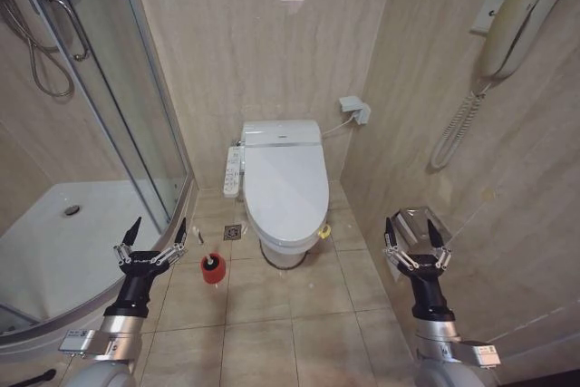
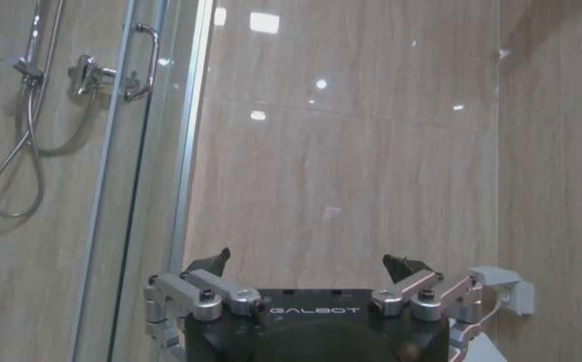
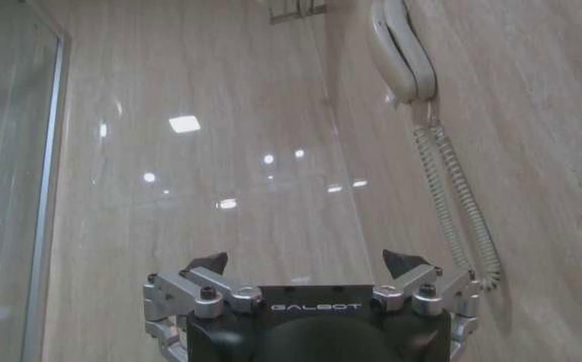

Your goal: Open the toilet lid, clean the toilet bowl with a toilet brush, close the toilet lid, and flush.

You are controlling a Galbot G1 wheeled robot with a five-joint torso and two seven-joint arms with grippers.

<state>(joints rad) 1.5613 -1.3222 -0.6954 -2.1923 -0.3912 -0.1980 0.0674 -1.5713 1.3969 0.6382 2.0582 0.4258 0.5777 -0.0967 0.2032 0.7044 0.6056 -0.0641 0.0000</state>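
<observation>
toilet lid shut; toilet brush left of bowl; wall phone right.

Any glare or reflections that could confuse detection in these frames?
Head view: toilet lid glossy but evenly lit, faint ceiling-light reflection high on the back wall. Left wrist view: bright light spots on the wall tiles. Right wrist view: similar scattered spots across the tiles.

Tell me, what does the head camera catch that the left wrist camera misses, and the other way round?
Head view alone: the toilet bowl with its toilet lid down, the toilet brush in its red holder on the floor, the wall phone, and the right gripper, open. Left wrist view alone: the shower tap, close up. Both: the left gripper, open and empty, the shower hose and the glass door.
</observation>
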